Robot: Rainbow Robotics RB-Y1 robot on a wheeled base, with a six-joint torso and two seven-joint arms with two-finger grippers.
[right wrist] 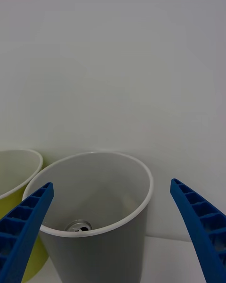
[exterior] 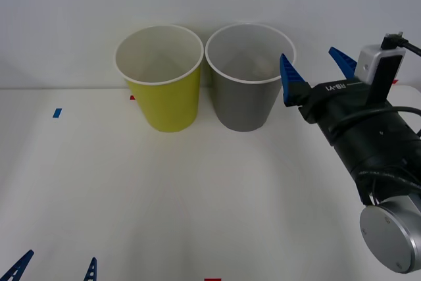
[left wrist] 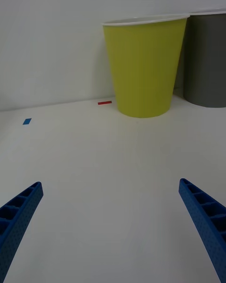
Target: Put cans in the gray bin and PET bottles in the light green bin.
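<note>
My right gripper [exterior: 314, 69] hangs spread and empty beside the gray bin [exterior: 247, 103].
I see the can [right wrist: 78, 227] lying at that bin's bottom; left gripper [exterior: 54, 269] apart, parked low near me.

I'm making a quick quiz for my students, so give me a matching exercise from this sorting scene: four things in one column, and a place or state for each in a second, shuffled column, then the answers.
Column one:
1. can
2. light green bin
3. right gripper
4. left gripper

Column two:
A. jaws open, low over the table's near edge
B. lying at the bottom of the gray bin
C. jaws open, raised beside the gray bin's rim
D. standing on the table, on the robot's left of the gray bin

Pairs: 1-B, 2-D, 3-C, 4-A
</note>
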